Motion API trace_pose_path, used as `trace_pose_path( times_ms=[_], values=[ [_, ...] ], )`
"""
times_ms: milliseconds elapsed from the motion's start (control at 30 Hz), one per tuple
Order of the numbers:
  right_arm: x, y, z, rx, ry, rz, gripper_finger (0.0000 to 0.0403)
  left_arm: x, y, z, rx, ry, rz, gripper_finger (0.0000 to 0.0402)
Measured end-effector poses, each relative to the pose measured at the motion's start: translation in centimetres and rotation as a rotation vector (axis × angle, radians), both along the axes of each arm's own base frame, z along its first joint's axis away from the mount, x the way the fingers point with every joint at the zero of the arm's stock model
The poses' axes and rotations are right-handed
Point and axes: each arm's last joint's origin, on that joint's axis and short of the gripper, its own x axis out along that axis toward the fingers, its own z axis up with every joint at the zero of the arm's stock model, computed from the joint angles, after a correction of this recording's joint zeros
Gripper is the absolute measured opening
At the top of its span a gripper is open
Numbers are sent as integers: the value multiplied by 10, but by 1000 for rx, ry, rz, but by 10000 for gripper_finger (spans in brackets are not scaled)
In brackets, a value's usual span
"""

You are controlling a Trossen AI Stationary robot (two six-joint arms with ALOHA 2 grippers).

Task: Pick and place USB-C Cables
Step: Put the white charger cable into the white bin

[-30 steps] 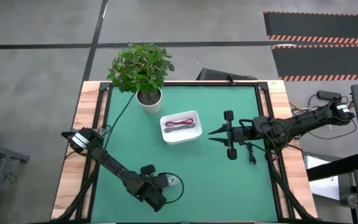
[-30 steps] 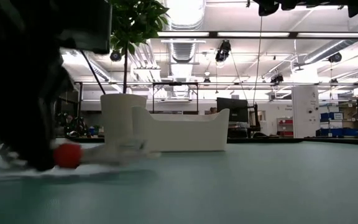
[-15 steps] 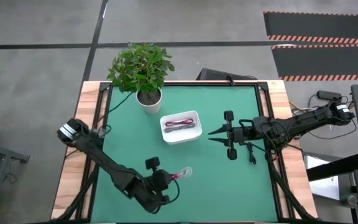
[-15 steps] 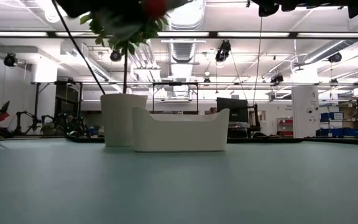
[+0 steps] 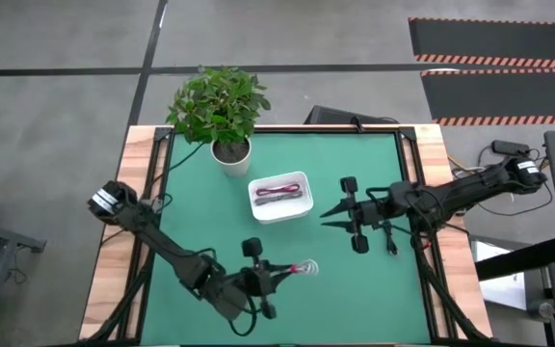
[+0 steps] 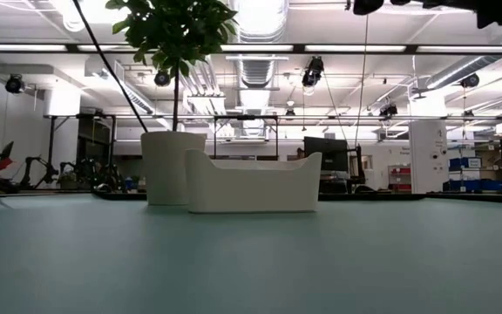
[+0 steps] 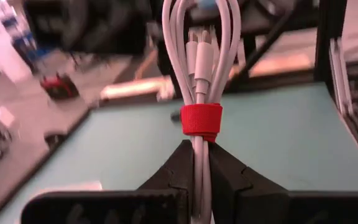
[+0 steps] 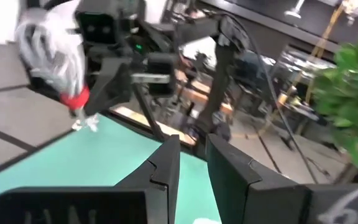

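1. Fingers of my left gripper (image 5: 282, 273) clench the white cable (image 7: 202, 68) at its red tie (image 7: 201, 119), raised above the near desk (image 5: 355, 289).
2. Right gripper (image 5: 328, 211) fingers sit slightly parted, empty, right of the tray (image 5: 279, 214) holding a dark red cable (image 5: 278, 193).

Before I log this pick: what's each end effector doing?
Left end effector: closed on the white cable bundle.
Right end effector: slightly open, holding nothing.

My left wrist view is cutting off the white cable's (image 7: 199, 56) loop top, and my jaws are hiding its lower end.
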Motion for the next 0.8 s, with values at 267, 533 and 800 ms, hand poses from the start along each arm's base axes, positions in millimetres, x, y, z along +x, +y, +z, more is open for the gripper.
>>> trace_pose_path(
  times_ms=[267, 533, 800],
  values=[
    [23, 6, -16, 12, -54, 60, 68, 8, 3, 26, 117, -204, -13, 11],
    [41, 9, -33, 23, -101, 62, 68, 5, 8, 13, 123, -260, 0, 11],
    [44, 10, -36, 22, -105, 61, 68, -7, 17, -13, 90, -325, 10, 11]
  ],
)
